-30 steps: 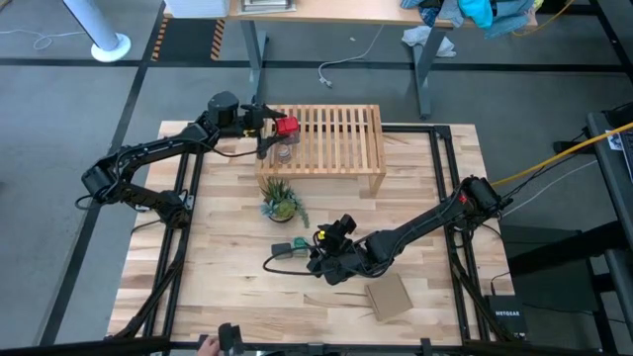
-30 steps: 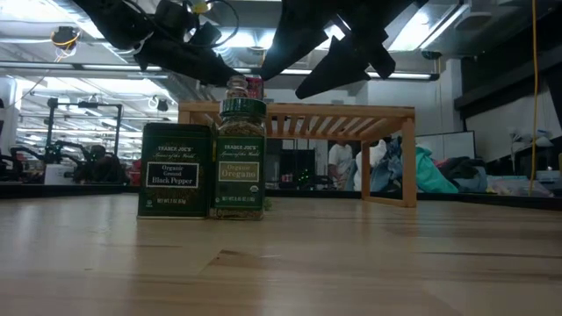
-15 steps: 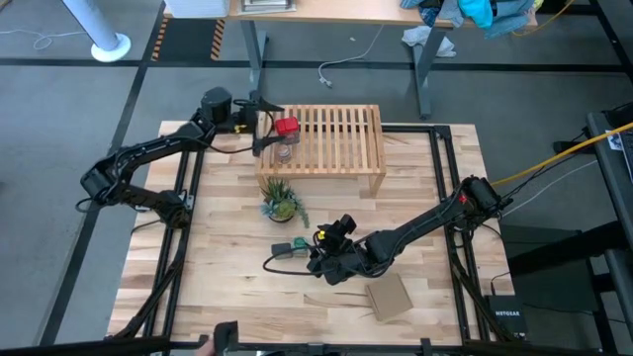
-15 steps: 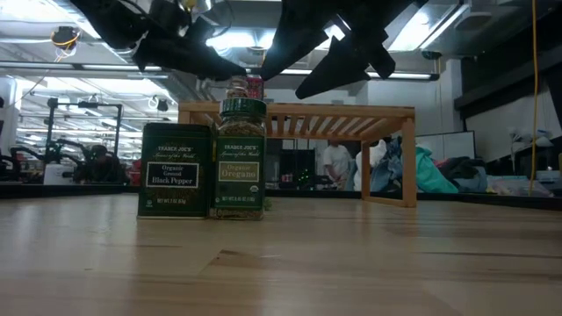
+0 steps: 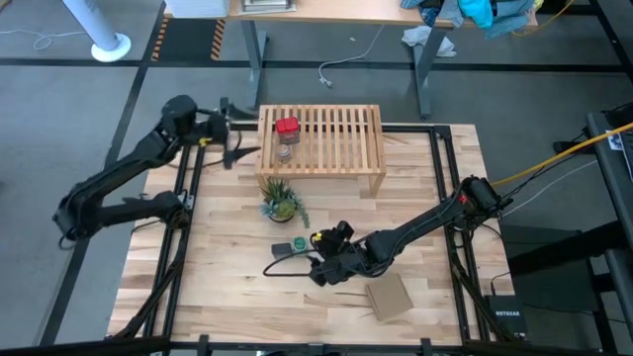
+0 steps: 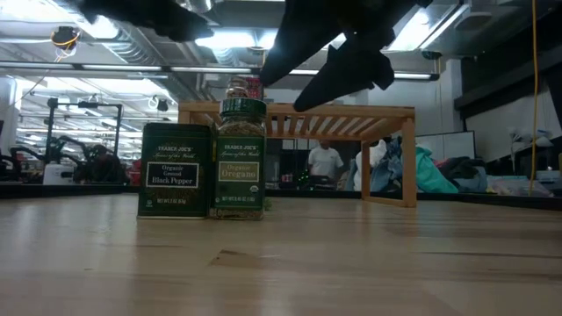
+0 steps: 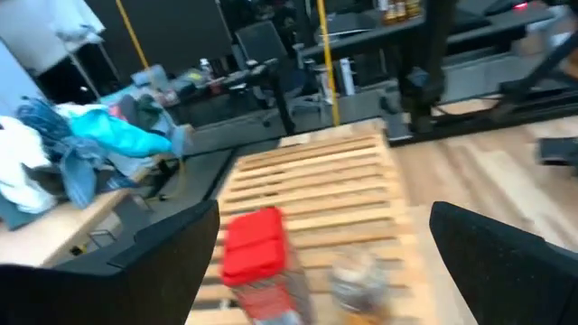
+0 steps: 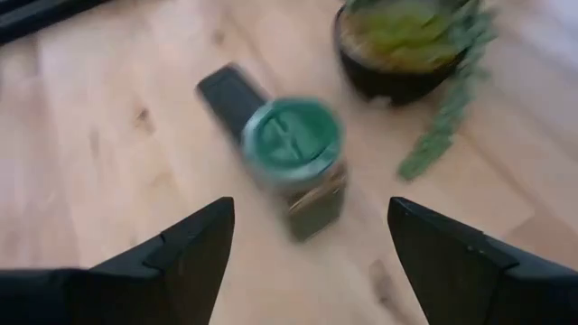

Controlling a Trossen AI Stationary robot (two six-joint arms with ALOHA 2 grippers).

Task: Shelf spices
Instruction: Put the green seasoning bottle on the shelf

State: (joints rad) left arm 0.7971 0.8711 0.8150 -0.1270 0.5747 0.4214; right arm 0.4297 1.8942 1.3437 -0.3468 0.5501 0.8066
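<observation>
Shelf (image 5: 336, 138) carries red tin (image 5: 287, 127); left claw (image 5: 229, 133) gaping, empty, beside it. Right claw (image 5: 315, 259) spread, empty, over green-capped jar (image 5: 299, 243).

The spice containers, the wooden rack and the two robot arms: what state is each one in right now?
Red tin: upright on the shelf, released.
Tiny clear jar: upright on the shelf, beside the red tin.
Green-capped jar: upright on the table, cap on.
Black pepper tin: upright on the table, beside the green-capped jar.
Left end effector: open, empty, off the shelf's end.
Right end effector: open, empty, above the green-capped jar.
</observation>
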